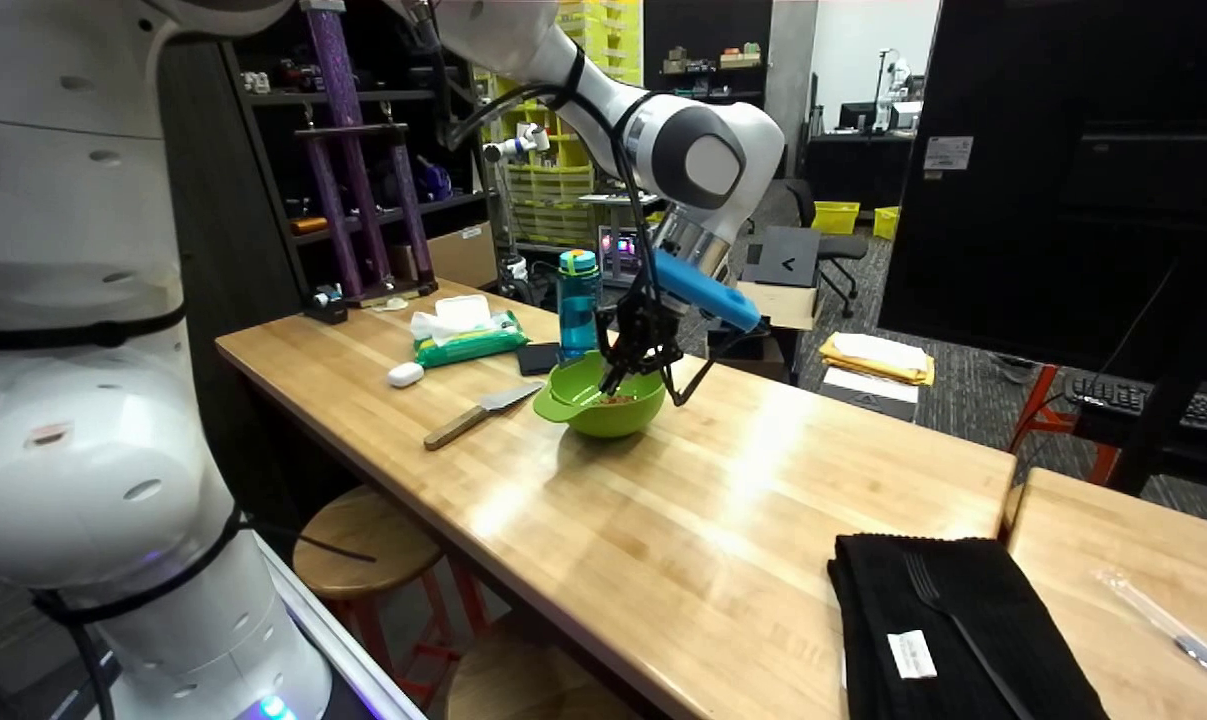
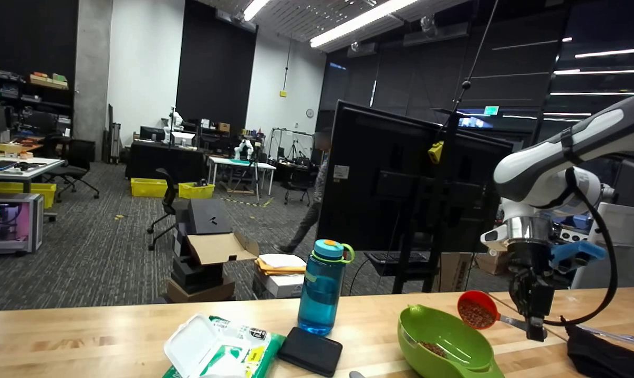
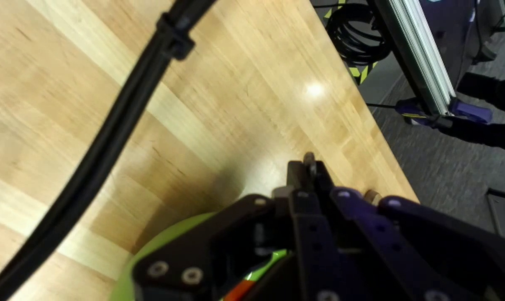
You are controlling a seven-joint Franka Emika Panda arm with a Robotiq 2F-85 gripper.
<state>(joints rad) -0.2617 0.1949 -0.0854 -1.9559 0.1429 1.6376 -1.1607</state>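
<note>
From left to right in an exterior view, a green bowl [image 2: 461,336] sits on the worktop [image 2: 112,336], a filled red scoop [image 2: 477,296] hangs tilted near its rim, and the scoop's handle [image 2: 512,322] runs rightward into the end effector [image 2: 536,331], closed around it.

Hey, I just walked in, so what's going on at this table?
The robot's gripper is clamped on the handle of a red scoop holding reddish-brown granules. The scoop is held up close to a green bowl on the wooden table; whether it is directly over the bowl is hard to tell. Similar granules lie in the bowl. A blue bottle and a pack of wipes are nearby.
</note>
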